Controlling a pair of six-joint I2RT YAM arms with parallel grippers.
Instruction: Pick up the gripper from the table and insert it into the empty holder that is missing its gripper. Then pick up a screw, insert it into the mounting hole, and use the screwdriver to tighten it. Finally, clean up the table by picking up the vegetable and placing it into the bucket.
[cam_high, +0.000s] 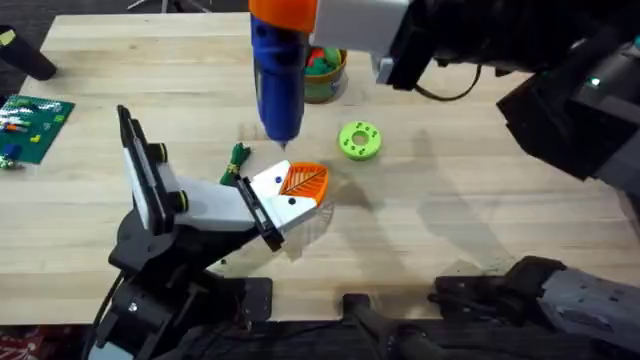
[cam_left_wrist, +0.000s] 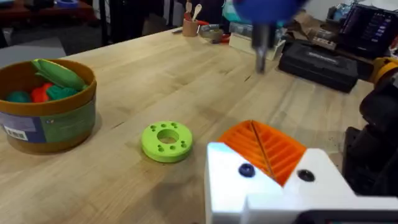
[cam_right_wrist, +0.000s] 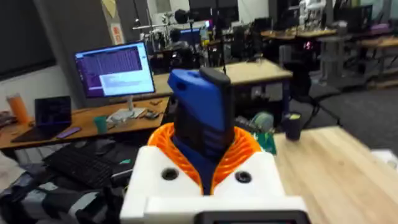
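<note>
Only my right jaws are closed on something: the right jaws (cam_right_wrist: 205, 158) clamp the blue screwdriver (cam_high: 277, 85), the left jaws (cam_left_wrist: 273, 155) are shut and empty. I keep the screwdriver upright, tip down over the middle of the tabletop (cam_high: 480, 220), I judge so it can drop onto a mounting hole (cam_left_wrist: 246, 170) in the gripper's white base, which my left arm steadies. My left wrist view shows two dark holes in that base; overhead shows the vegetable (cam_high: 238, 155) lying just beside the tip. At the far edge stands the bucket (cam_left_wrist: 50, 121), the green disc (cam_left_wrist: 166, 140) near it.
</note>
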